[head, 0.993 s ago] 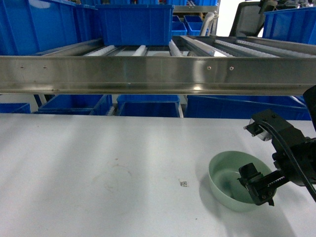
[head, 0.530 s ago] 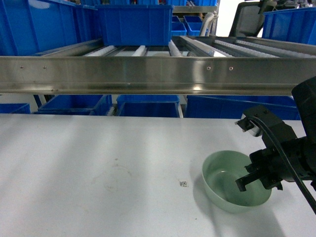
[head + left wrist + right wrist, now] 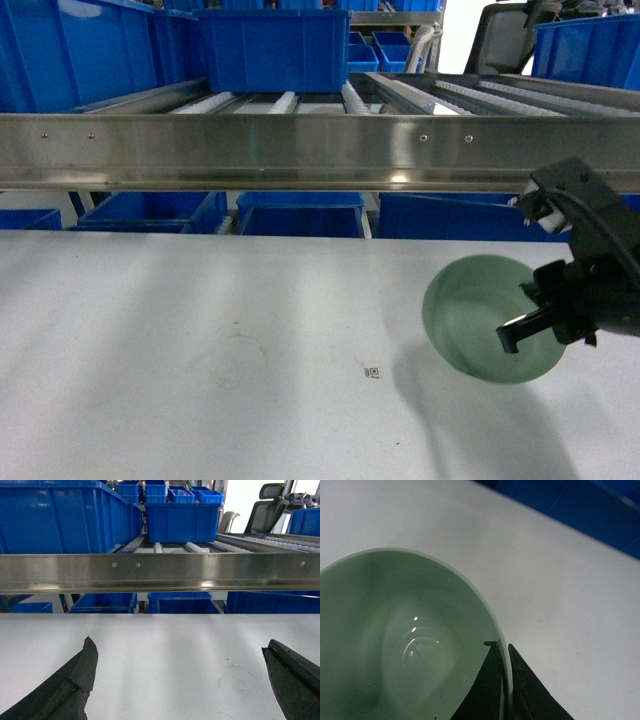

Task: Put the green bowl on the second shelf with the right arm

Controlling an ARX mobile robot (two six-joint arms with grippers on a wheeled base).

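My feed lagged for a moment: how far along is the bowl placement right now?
Done: the right gripper has pinched the rim of the green bowl, one finger inside and one outside in the wrist view, and the bowl hangs tilted above the white table. In hand: the carry. Left: raising it past the steel rail onto the roller shelf and releasing. The left gripper sits open.

A warehouse: blue bins (image 3: 262, 45) on steel roller racks (image 3: 300, 150) behind a white table (image 3: 200, 340).
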